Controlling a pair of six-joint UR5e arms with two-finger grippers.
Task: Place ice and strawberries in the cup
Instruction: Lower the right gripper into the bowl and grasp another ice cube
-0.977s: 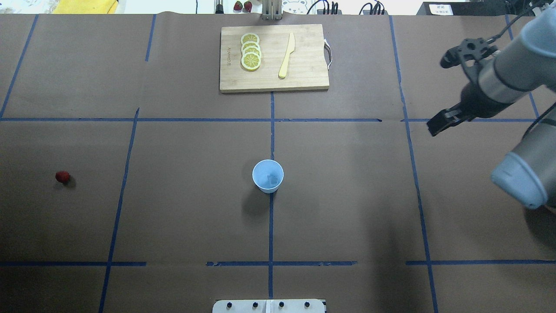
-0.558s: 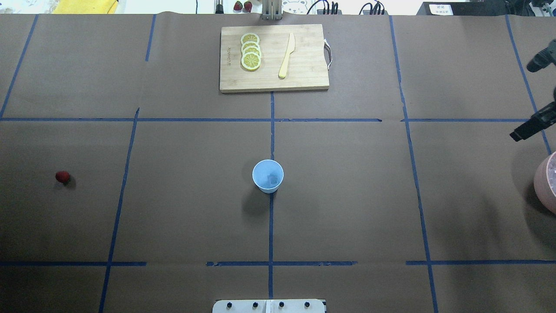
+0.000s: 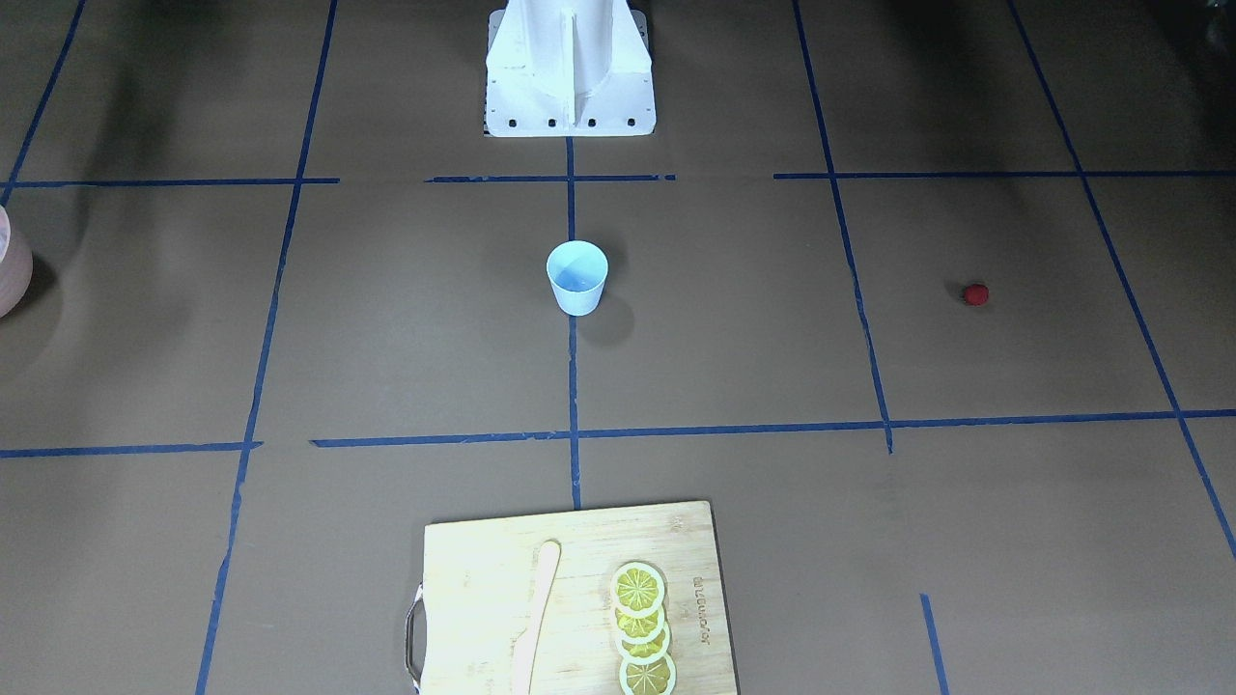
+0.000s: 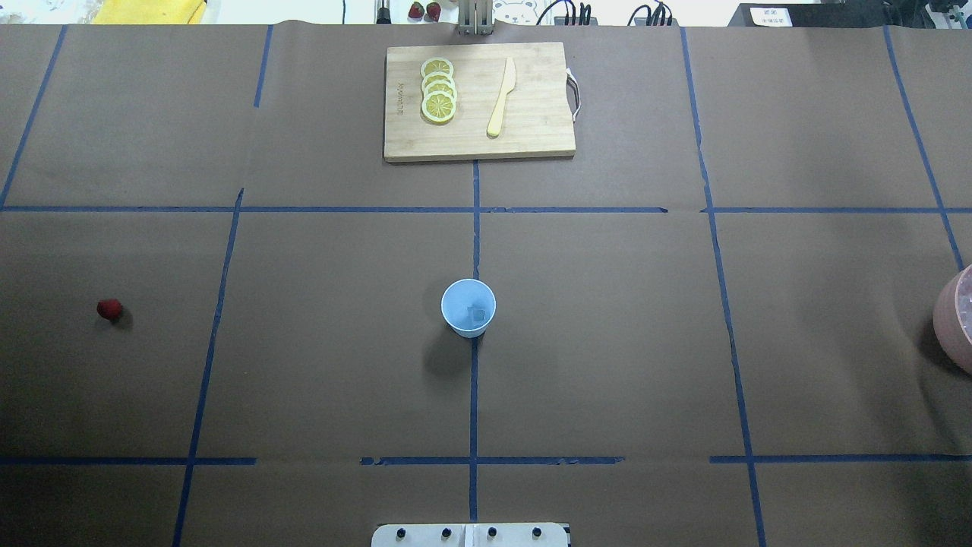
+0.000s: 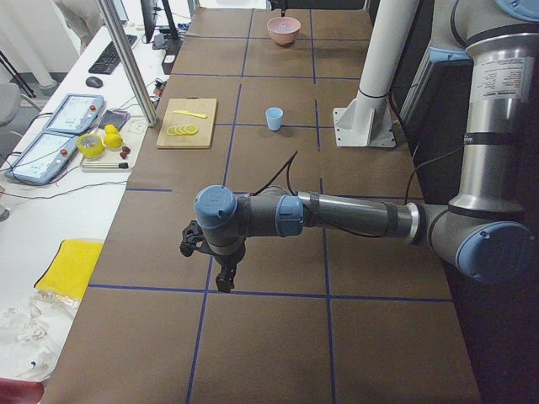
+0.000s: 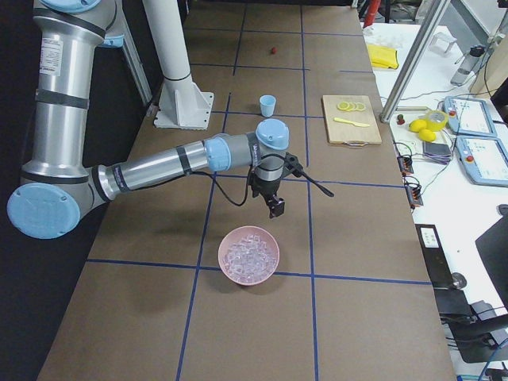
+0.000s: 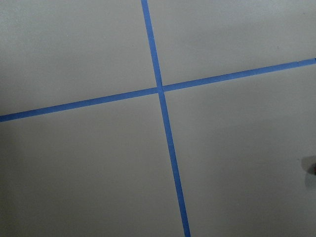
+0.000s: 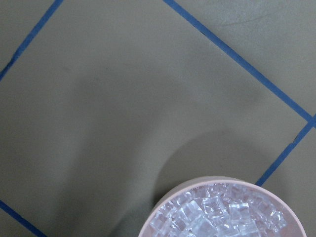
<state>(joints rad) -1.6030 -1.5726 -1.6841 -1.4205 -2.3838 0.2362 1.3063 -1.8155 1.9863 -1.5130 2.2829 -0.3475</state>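
Roughly halfway: the cup (image 4: 468,308) sits mid-table, one ice lump (image 4: 478,312) apparently inside; the strawberry (image 4: 109,308) lies well apart, not yet picked. The right gripper (image 6: 275,206) hangs near the pink bowl (image 6: 249,255), the left gripper (image 5: 224,278) over the table (image 5: 379,337); whether either is spread or pressed together cannot be told.

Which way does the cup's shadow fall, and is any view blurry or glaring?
Overhead exterior: the cup throws a soft shadow toward lower left, no glare. Exterior front-facing: that shadow lands lower right of the cup; the top edge is dim. Right wrist-mounted: the ice in the pink bowl is sharp, a broad soft shadow beside it.
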